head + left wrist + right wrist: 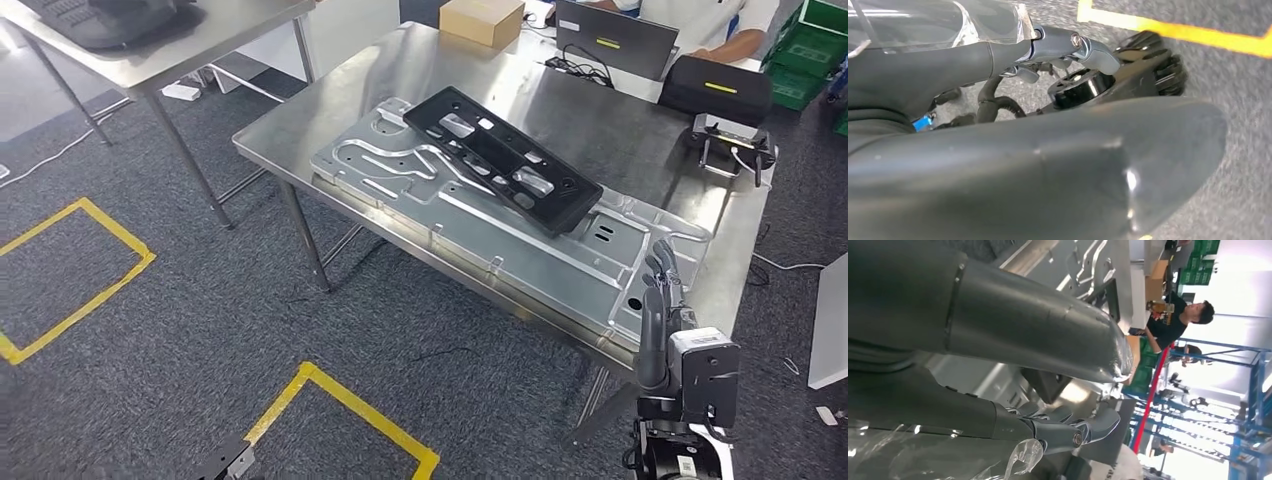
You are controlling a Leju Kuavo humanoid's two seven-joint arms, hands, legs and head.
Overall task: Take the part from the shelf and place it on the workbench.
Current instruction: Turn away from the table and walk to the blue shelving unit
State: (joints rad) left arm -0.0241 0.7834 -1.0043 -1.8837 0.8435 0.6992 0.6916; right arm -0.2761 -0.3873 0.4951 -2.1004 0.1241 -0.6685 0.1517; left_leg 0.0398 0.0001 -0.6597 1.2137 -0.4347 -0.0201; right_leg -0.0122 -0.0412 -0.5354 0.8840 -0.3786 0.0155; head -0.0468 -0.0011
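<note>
Head view: a steel workbench (330, 105) fills the upper middle of the frame. On it lies a large silver stamped metal panel (520, 235), running from centre toward the lower right. A long black part (500, 158) rests flat on top of that panel, angled from upper left to lower right. The right hand (660, 275) rises at the lower right, just past the panel's near corner, fingers pointing up and apart, holding nothing. The black part lies up and left of that hand, well apart from it. A cardboard box (482, 20) and a laptop (612, 38) sit at the top edge, where a person (715, 20) is seated. Yellow floor tape (345, 400) marks the grey carpet at lower left.

Left wrist view: the left hand (1068, 55) hangs over carpet, its fingers loosely extended around nothing.

Right wrist view: the right hand's fingers (1068, 427) spread slightly, empty, with the silver panel beyond them.
</note>
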